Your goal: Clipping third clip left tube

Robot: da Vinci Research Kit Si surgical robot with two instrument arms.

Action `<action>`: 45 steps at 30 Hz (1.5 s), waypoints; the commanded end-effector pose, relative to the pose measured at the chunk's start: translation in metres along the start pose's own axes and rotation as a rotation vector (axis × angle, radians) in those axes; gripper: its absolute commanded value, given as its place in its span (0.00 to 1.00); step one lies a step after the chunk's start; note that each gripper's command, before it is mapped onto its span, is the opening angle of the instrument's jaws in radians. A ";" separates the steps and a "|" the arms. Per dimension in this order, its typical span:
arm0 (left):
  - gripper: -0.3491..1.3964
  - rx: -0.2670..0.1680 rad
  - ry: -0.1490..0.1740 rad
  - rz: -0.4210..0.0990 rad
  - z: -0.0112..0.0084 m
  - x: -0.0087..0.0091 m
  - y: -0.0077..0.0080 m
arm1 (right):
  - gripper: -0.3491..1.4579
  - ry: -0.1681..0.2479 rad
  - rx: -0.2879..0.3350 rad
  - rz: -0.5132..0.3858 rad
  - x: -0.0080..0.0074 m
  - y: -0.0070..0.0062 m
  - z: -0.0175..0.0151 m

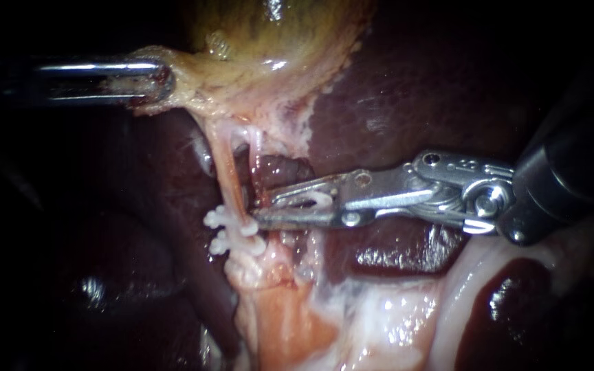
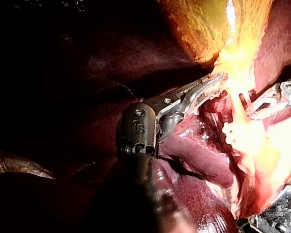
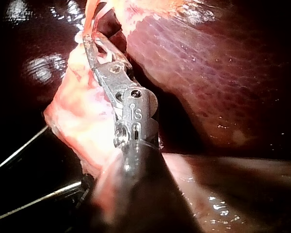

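A: Left instrument?
B: Jaws were clamped on the fatty edge of the gallbladder, at its neck. I judged it was pulling the neck aside so the left tube stood taut and clear of the liver.
A: Tube: where, which way?
B: It ran from the gallbladder neck down over the liver. Long axis was near upright in the endoscope view, leaning slightly. Two clips sat on it, one just beside the other.
A: Right instrument?
B: Jaws were part-open with a narrow gap, and the loaded clip sat between them, touching both. They lay almost level, tips pointing at the tube, crossing its axis near square. The tips were at the tube just above the upper placed clip. I couldn't tell if the tube was fully inside.
A: Why there?
B: Probably to seat the third clip next to the pair, square-on so it closes across the whole tube.
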 end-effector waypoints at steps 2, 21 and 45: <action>0.00 0.000 0.000 0.000 0.0000 0.0000 0.0000 | 0.23 0.003 0.001 0.000 0.0000 0.0000 0.0000; 0.00 0.000 0.000 0.000 -0.0001 0.0000 0.0000 | 0.47 0.067 0.010 -0.025 0.0006 -0.0005 -0.0021; 0.00 0.000 0.000 0.000 -0.0001 0.0000 0.0000 | 0.47 0.096 0.069 -0.034 0.0020 -0.0025 0.0008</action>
